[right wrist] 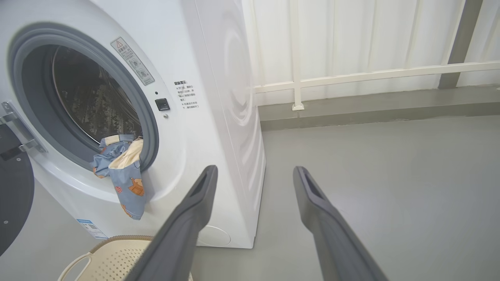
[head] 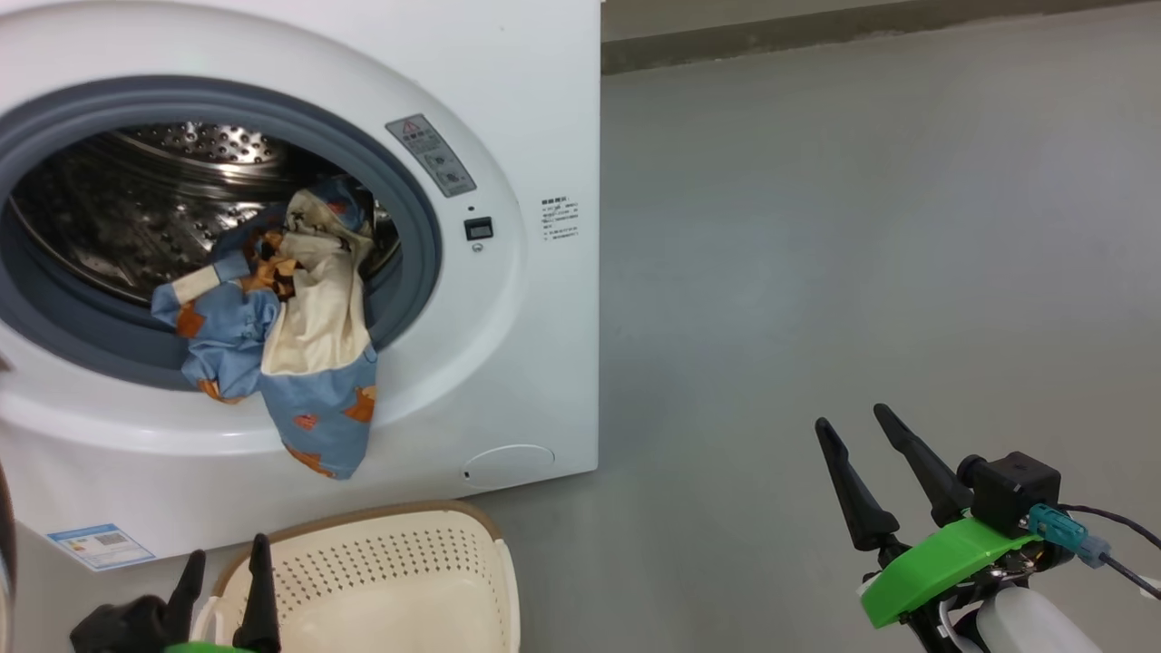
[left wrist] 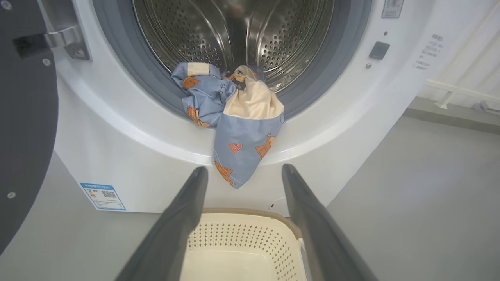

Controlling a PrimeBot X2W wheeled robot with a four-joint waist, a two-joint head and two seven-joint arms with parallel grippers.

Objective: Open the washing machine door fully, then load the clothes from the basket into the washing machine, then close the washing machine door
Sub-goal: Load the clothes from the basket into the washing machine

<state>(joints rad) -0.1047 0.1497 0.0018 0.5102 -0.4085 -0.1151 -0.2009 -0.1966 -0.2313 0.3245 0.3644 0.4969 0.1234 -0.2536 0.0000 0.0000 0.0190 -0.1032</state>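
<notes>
The floor (head: 816, 272) is grey and smooth, and a pale wall with a white rail (right wrist: 351, 74) stands behind it. The big white washing machine (head: 544, 109) sits on this floor.

The washing machine door (left wrist: 23, 136) is black and round. It is swung out wide to the left side and hangs on a shiny metal hinge (left wrist: 58, 37). You can see right into the shiny drum (left wrist: 234, 31) with its many little holes.

The clothes (head: 308, 363) are in the mouth of the machine. They are blue with orange pictures, and one part is cream. Some of the bundle lies inside the drum. One blue piece hangs out over the grey rubber ring (head: 417, 218) and down the white front.

The basket (head: 435, 562) stands on the floor just in front of the machine, under the hanging piece but not touching it.

The left pincer (head: 229, 546) is over the near side of the basket and points at the machine. Its two dark fingers are spread wide and hold nothing.

The right pincer (head: 851, 415) is off to the right over the bare floor, well apart from the clothes. Its fingers are spread wide too and hold nothing.

A blue sticker (left wrist: 102, 196) is low on the machine's front.
</notes>
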